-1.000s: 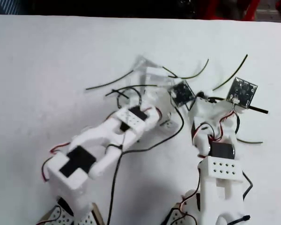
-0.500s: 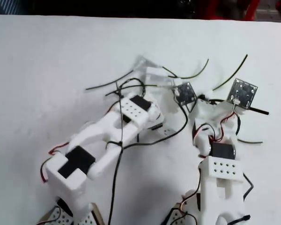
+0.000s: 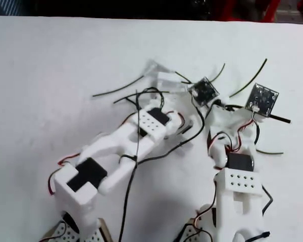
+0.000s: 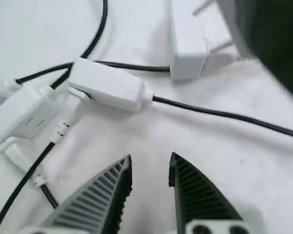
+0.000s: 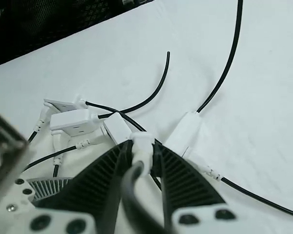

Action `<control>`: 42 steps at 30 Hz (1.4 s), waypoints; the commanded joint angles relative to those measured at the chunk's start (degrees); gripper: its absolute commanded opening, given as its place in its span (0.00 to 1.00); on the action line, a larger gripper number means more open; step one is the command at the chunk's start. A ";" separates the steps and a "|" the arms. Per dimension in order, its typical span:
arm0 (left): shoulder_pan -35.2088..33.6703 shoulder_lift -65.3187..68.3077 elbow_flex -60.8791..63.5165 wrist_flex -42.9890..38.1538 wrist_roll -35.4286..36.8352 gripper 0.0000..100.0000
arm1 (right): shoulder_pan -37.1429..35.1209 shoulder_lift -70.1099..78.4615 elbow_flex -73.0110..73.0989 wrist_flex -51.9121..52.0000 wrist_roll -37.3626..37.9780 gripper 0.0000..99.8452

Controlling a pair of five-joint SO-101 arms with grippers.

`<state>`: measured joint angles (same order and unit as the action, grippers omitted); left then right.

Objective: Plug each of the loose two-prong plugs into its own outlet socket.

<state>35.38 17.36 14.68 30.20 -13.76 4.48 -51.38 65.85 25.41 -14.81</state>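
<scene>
In the left wrist view my left gripper [image 4: 150, 170] hangs open over bare table, nothing between its dark ribbed fingers. Just beyond it lies a white plug [image 4: 110, 88] on a black cable, with a white outlet socket [image 4: 19, 114] beside it and another plug [image 4: 188, 44] with bare prongs farther off. My right gripper [image 5: 142, 150] is shut on a white plug [image 5: 142, 141] with a thick black cable. Beyond it lie two white outlet sockets [image 5: 71, 122], a small white block [image 5: 118, 127] and a longer white plug [image 5: 185, 132]. In the high view the white pieces [image 3: 166, 79] cluster at the table's centre.
Thin black and green cables [image 3: 118, 89] fan out across the white table [image 3: 50, 60] around the cluster. The left arm [image 3: 136, 136] reaches in from the lower left, the right arm [image 3: 237, 171] from the lower right. A black cable [image 3: 129, 181] trails over the left arm.
The left arm has swung right and a little forward, carrying its wrist toward the right arm's gripper. The right arm has stayed put.
</scene>
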 commanded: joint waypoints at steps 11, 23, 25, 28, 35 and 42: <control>0.92 1.98 -4.66 13.54 3.08 0.14 | 0.57 -0.66 -2.73 -1.45 -0.35 0.02; -1.45 -1.36 -4.75 34.20 3.60 0.14 | 0.66 -0.66 -2.73 -1.45 -0.35 0.02; -1.45 -4.53 -4.75 37.89 3.60 0.14 | 0.66 -0.66 -2.73 -1.45 -0.35 0.02; -1.45 -10.15 -4.48 41.76 3.60 0.14 | 0.66 -0.66 -2.73 -1.45 -0.35 0.02; -1.63 -24.84 5.71 42.02 4.66 0.15 | 0.66 -0.66 -2.73 -1.36 -0.09 0.02; -3.74 -28.09 11.52 41.93 19.96 0.33 | 0.66 -0.66 -2.73 -1.36 0.00 0.02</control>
<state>32.48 -7.78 25.93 71.60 1.01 4.66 -51.38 65.85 25.41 -14.81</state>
